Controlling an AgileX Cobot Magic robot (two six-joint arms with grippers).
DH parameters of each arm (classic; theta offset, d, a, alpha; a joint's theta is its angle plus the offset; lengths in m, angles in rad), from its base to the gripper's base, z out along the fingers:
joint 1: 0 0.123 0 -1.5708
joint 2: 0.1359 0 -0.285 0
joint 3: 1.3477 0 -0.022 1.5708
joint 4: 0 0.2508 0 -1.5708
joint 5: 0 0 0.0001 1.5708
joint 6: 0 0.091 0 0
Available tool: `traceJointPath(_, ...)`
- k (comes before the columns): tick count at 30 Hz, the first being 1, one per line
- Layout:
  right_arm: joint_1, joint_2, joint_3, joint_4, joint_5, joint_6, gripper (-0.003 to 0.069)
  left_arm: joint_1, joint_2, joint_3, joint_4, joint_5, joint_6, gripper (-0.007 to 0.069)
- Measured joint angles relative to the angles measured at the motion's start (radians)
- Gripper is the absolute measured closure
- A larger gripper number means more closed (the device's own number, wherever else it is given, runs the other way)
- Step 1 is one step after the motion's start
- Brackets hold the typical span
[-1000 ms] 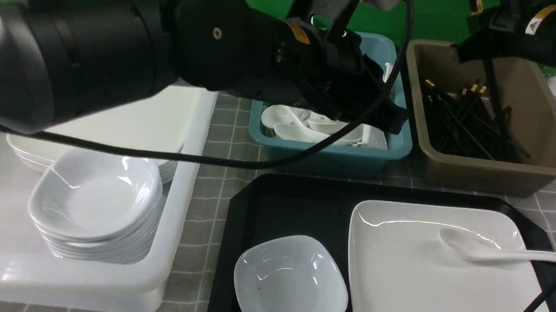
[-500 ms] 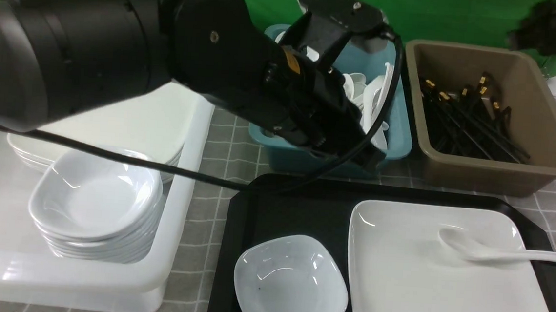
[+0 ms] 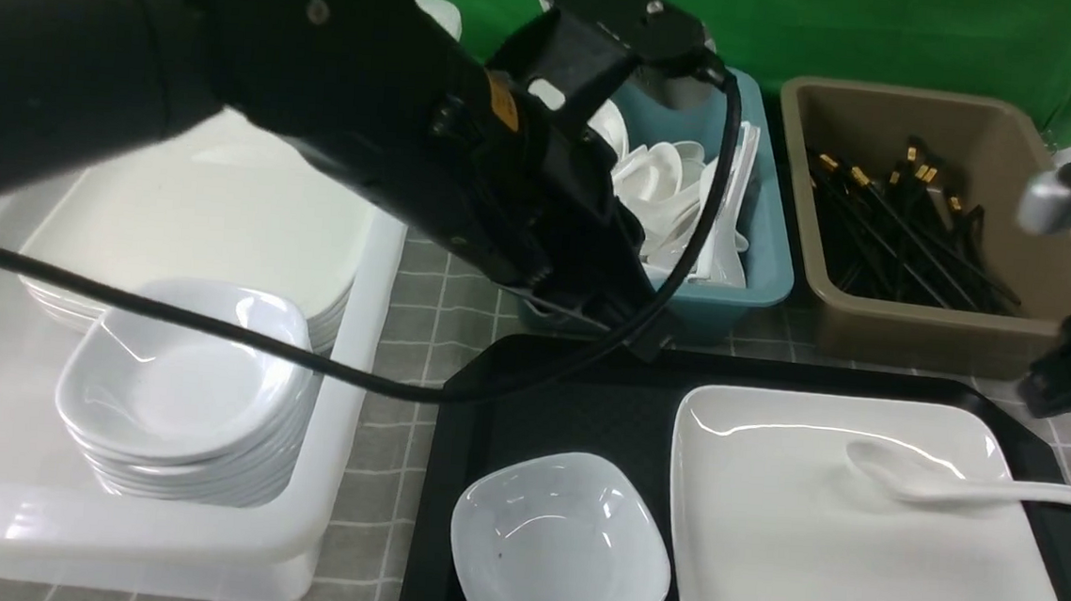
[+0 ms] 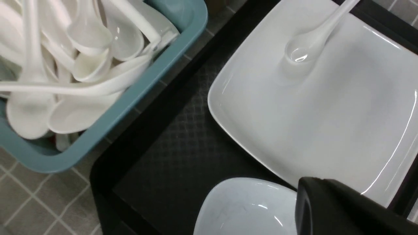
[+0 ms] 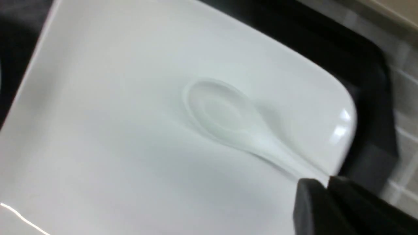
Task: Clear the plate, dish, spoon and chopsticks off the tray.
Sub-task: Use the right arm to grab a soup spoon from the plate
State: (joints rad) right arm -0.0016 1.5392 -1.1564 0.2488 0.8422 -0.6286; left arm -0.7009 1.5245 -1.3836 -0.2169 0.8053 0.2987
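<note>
In the front view, we have the black tray (image 3: 576, 398) across the lower right of the frame, with the large white square plate (image 3: 865, 569) lying on its right part. On the plate we see the spoon (image 3: 918, 486), its bowl toward the plate's middle and its handle reaching past the plate's right edge. Just beside the plate, at the bottom centre, the small white dish (image 3: 565, 548) sits on the tray, a dark speck inside. Our left arm slants in from the upper left, and our left gripper (image 4: 302, 205) is clenched with nothing in it, above the tray. Our right arm shows at the right edge; in its wrist view our right gripper (image 5: 328, 209) has its fingertips close together near the spoon's handle, and we cannot tell whether they meet. Black chopsticks with gold bands (image 3: 898, 232) fill the brown bin (image 3: 957, 344) at the upper right. Beside it, the teal bin (image 3: 769, 260) at upper centre holds white spoons (image 3: 666, 182).
</note>
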Motion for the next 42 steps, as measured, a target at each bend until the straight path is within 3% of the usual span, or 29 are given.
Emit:
traceJointPath(4, 0.074, 0.026, 0.035, -0.044, -0.038, -0.086, 0.0309, 0.0, -0.009, 0.0, 0.007, 0.043, 0.0, 0.062)
traceJointPath(7, 0.133, 0.062, 0.04, -0.195, -0.039, -0.118, 0.0158, 0.0, -0.009, 0.0, 0.014, 0.082, 0.0, 0.062)
traceJointPath(11, 0.174, 0.103, 0.044, -0.365, -0.039, -0.12, 0.0097, 0.0, -0.009, 0.0, 0.01, 0.105, 0.0, 0.062)
traceJointPath(16, 0.175, 0.155, 0.044, -0.416, -0.055, -0.121, 0.0089, 0.0, -0.009, 0.0, -0.01, 0.111, 0.0, 0.062)
traceJointPath(27, 0.175, 0.245, 0.044, -0.428, -0.094, -0.112, 0.0106, 0.0, -0.006, 0.0, -0.057, 0.081, 0.007, 0.062)
traceJointPath(31, 0.175, 0.254, 0.044, -0.428, -0.094, -0.103, 0.0246, 0.0, 0.008, 0.0, -0.033, 0.081, -0.016, 0.062)
traceJointPath(34, 0.175, 0.255, 0.044, -0.431, -0.096, -0.082, 0.0454, 0.0, 0.02, 0.0, -0.021, 0.081, -0.018, 0.062)
traceJointPath(35, 0.175, 0.255, 0.044, -0.433, -0.096, -0.078, 0.0484, 0.0, 0.021, 0.0, -0.021, 0.081, -0.018, 0.062)
traceJointPath(42, 0.194, 0.229, 0.03, -0.406, -0.056, -0.043, 0.0498, 0.0, 0.022, 0.0, -0.018, 0.076, -0.019, 0.062)
